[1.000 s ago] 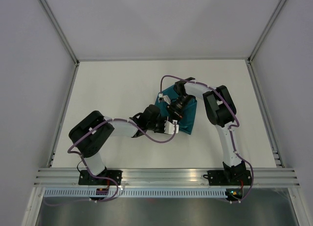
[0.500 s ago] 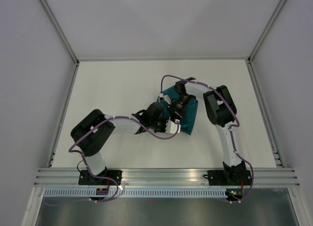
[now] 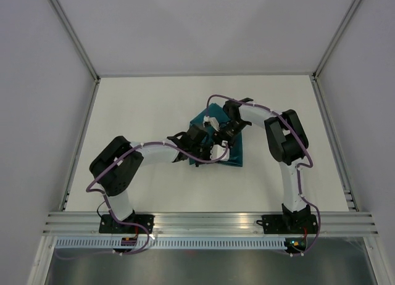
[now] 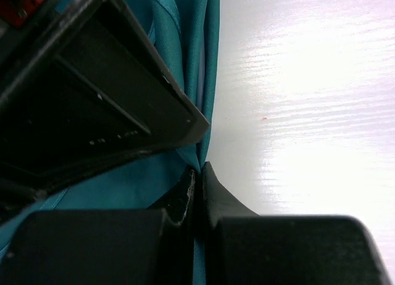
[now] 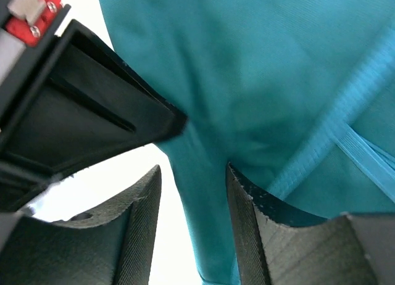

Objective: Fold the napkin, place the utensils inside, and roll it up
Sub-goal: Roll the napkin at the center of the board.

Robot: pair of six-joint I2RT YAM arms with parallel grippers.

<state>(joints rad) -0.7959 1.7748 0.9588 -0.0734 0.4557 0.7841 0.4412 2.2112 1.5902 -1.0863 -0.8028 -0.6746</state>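
The teal napkin (image 3: 237,152) lies bunched mid-table under both wrists. My left gripper (image 3: 207,153) is shut on a thin folded edge of the napkin (image 4: 185,44), the cloth pinched between its fingertips (image 4: 199,174) right above the white table. My right gripper (image 3: 218,143) stands open just beside it. A raised ridge of the napkin (image 5: 278,69) runs up between its fingers (image 5: 142,198) without being squeezed. The two grippers are almost touching. The utensils are out of view.
Each wrist view has the other arm's black gripper body (image 4: 92,94) (image 5: 80,106) close at its upper left. White table (image 3: 142,106) surrounds the cloth, bounded by metal rails (image 3: 210,222) in front and grey walls behind and to the sides.
My left gripper has slid right onto the napkin's edge and shut on it. My right gripper has opened, letting go of the cloth.
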